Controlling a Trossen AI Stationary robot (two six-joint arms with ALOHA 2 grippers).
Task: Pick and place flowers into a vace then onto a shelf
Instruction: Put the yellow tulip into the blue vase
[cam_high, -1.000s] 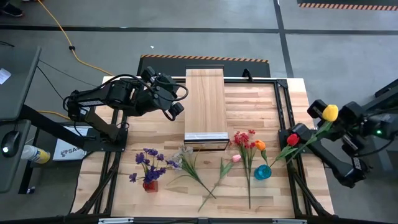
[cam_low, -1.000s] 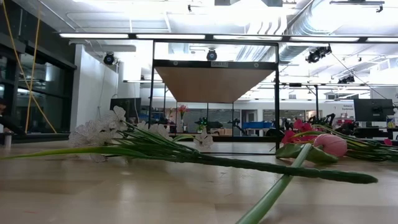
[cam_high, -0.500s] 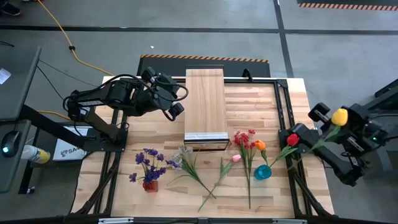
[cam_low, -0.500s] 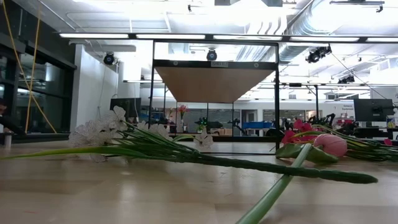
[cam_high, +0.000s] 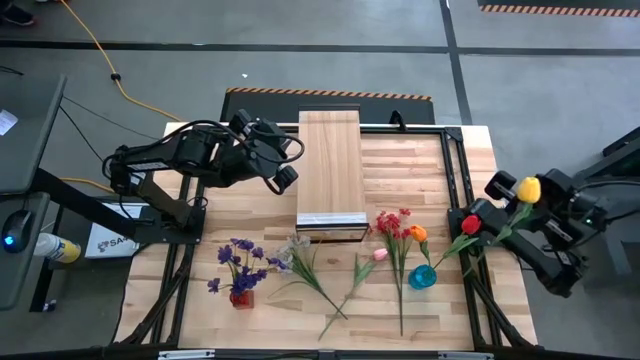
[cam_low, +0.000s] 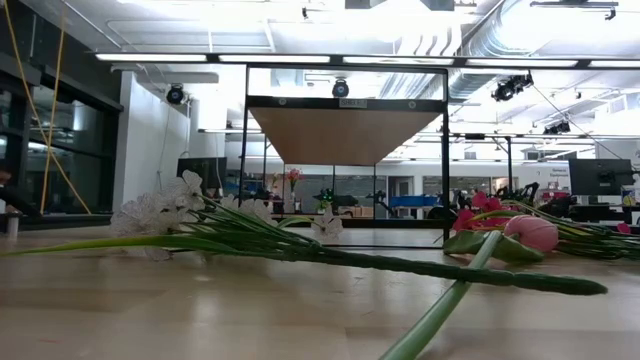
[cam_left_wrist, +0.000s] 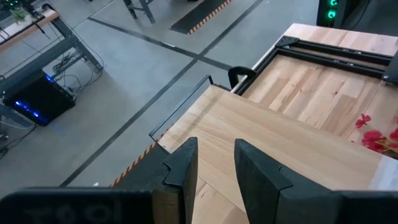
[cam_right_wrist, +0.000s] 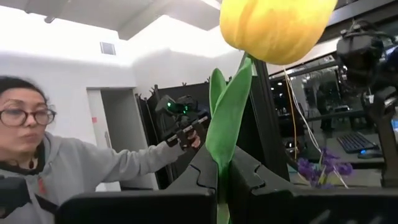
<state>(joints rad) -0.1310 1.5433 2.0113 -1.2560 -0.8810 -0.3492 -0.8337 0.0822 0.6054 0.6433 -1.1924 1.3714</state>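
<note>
My right gripper is off the table's right edge, shut on a yellow tulip; the right wrist view shows its head above my fingers. My left gripper waits open at the left side of the pale wooden shelf, fingers apart over the shelf top. A small blue vase stands near the table's right front. A white spray, pink tulip and red spray lie flat on the table; an orange tulip stands in the blue vase. A red tulip head shows by the right edge. My right gripper pinches the yellow tulip's green stem between its two fingers, just below the leaf, with the fingers across the stem. The head stands up beyond the fingers. The lower stem slants down toward the table's right edge; whether its end touches there cannot be told.
Purple flowers stand in a red vase at the table's left front. The shelf's metal strip faces the flowers. Long green stems cross the near table. A person stands beyond the table's front side.
My right gripper, still shut on the yellow tulip, swung a little toward the right, away from the table, then came back toward the table's right edge. The tulip moved with it. The left arm and the flowers on the table kept still.
</note>
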